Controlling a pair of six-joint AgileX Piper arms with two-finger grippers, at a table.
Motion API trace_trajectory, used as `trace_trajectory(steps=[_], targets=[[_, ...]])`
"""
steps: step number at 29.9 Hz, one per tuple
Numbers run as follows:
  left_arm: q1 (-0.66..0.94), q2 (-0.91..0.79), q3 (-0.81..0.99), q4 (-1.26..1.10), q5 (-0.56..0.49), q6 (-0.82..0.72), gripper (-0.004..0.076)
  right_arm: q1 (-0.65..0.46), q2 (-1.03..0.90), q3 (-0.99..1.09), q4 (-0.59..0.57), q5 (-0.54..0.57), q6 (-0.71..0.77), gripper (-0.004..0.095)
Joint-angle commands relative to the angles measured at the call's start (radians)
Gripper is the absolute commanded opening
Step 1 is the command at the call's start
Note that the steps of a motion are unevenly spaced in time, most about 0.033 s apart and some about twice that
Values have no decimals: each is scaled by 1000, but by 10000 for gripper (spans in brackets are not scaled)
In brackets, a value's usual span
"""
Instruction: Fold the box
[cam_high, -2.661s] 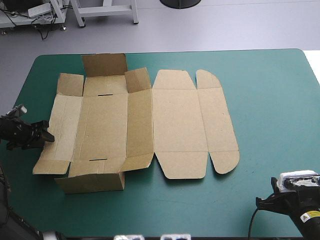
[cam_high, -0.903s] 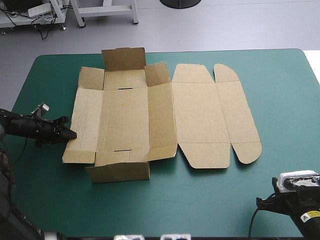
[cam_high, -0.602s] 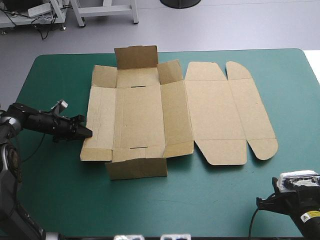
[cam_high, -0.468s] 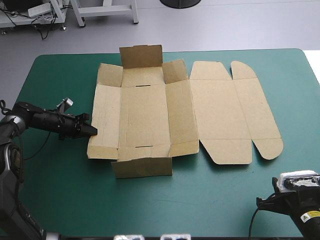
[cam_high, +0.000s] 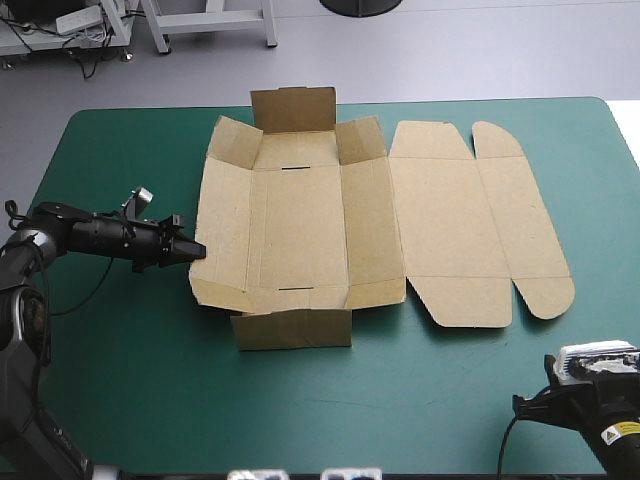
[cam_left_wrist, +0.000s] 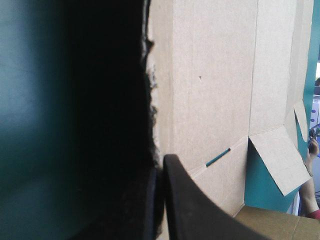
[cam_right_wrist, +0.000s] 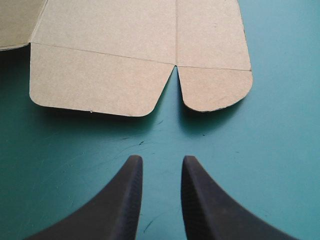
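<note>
Firmly, the black fingers (cam_left_wrist: 195, 205) of the left gripper (cam_high: 190, 252) pinch almost together on the brown box (cam_high: 300, 225) at its 9 o'clock edge, with the board between them. That side panel tilts up a little and the flap (cam_high: 292, 108) at 12 o'clock stands raised. The rest lies mostly flat across the middle of the teal-green cover (cam_high: 420, 400). The right gripper (cam_right_wrist: 161, 162) holds nothing, its fingers a narrow gap apart over bare cover toward the table's 5 o'clock corner. The box's rounded flaps (cam_right_wrist: 215, 87) lie ahead of it, apart.

Nothing is legible; the small yellow label (cam_high: 619, 430) seems too tiny to read.
</note>
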Motion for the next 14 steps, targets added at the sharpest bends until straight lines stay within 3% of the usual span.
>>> trace_trajectory(steps=[1, 8, 14], targets=[[-5, -69, -38, -46, 92, 6, -8, 4, 12, -24, 1, -64, -8, 252], [-17, -173, -165, 77, 92, -69, -8, 4, 12, -24, 1, -64, -9, 252], [-130, -255, -264, 319, 92, -149, -10, 4, 12, -24, 1, -66, -9, 252]])
